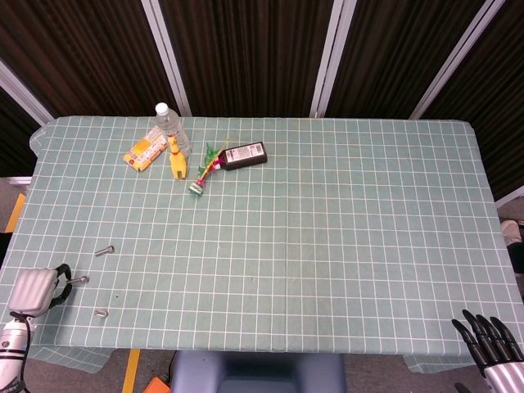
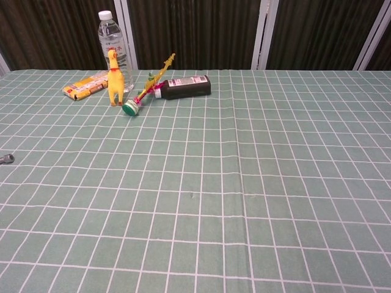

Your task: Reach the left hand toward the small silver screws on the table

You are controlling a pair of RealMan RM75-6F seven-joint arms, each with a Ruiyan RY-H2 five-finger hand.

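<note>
Three small silver screws are near the table's front left corner in the head view: a far one (image 1: 103, 250), a middle one (image 1: 80, 280) and a near one (image 1: 101, 312). My left hand (image 1: 34, 288) hovers at the table's left edge, silver back up, with its dark fingers (image 1: 59, 274) closed on the end of the middle screw. It holds the screw. My right hand (image 1: 490, 352) hangs off the front right corner with its fingers apart and empty. The chest view shows one screw (image 2: 6, 159) at its left edge and neither hand.
At the back left stand a water bottle (image 1: 168, 119), a yellow rubber chicken (image 1: 177, 160), a yellow packet (image 1: 145, 149), a dark bottle lying on its side (image 1: 245, 155) and a green and red toy (image 1: 205, 169). The green checked cloth (image 1: 327, 246) covers the table.
</note>
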